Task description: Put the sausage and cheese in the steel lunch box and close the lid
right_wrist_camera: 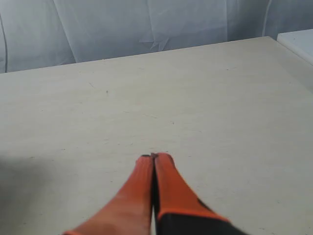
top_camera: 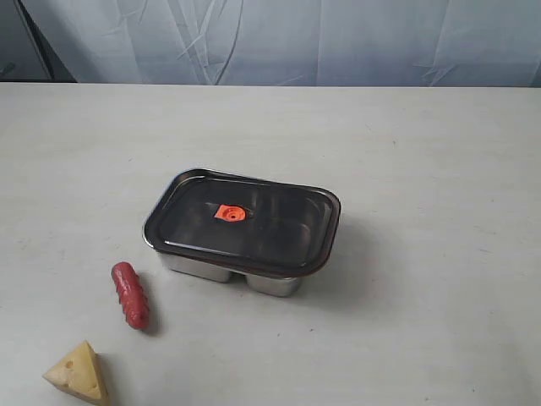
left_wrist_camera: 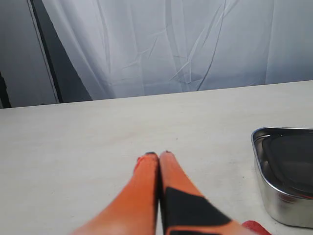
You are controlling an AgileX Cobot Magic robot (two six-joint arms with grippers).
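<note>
The lid [top_camera: 254, 233] blocks the steel lunch box [top_camera: 275, 285]; open table [top_camera: 423, 169] surrounds the sausage [top_camera: 130, 294].

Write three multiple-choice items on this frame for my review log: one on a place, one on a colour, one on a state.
1. Where does the sausage lie?
A. On the table, beside the steel lunch box
B. Inside the box
C. On top of the lid

2. What colour is the valve at the lid's centre?
A. Green
B. Blue
C. Orange

3. How is the lid placed?
A. Flat on the table, apart from the box
B. Resting on top of the box
C. Leaning upright against the box

Answers:
1. A, since the exterior view shows it on the bare tabletop next to the box.
2. C, since the small patch at the centre is bright orange.
3. B, since the dark lid covers both compartments.
</note>
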